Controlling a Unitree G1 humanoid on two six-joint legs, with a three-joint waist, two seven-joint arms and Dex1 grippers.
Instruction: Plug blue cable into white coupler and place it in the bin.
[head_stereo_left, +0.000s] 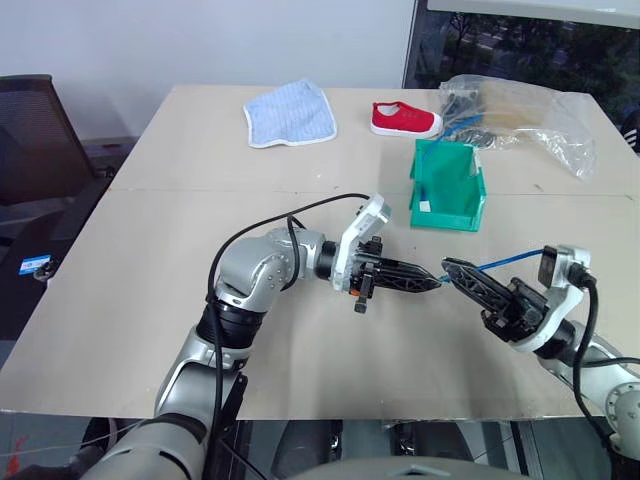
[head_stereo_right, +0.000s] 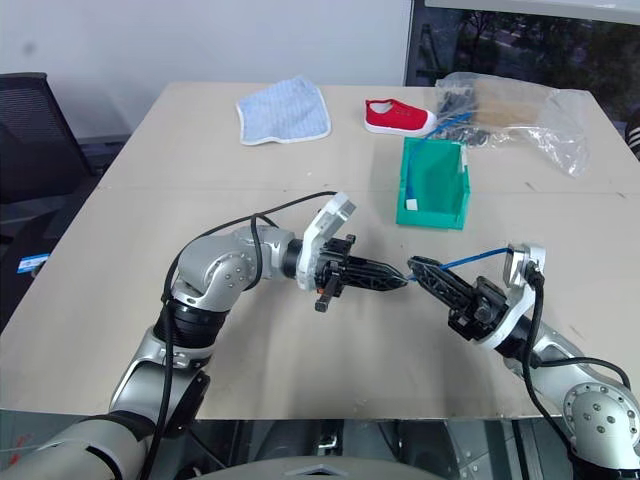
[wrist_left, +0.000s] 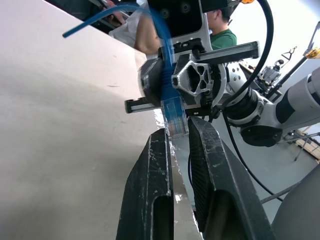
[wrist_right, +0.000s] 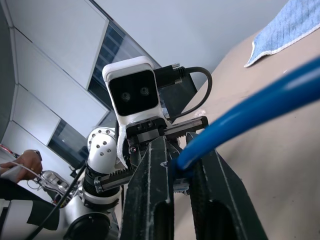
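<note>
— What are we holding at lower centre?
— Our right gripper is pinching the cable; our left gripper is holding its plug, tip-to-tip with the right.
— And farther up?
— The bin is sitting upper right.

A: Around the bin, where is there free room?

B: In front of the bin the table is bare, but the left gripper and the right gripper meet tip to tip there, above it, with the blue cable between.

A: And behind the bin?

B: The clear plastic bag and the red shoe lie close behind it. The blue cloth lies further to its left.
</note>
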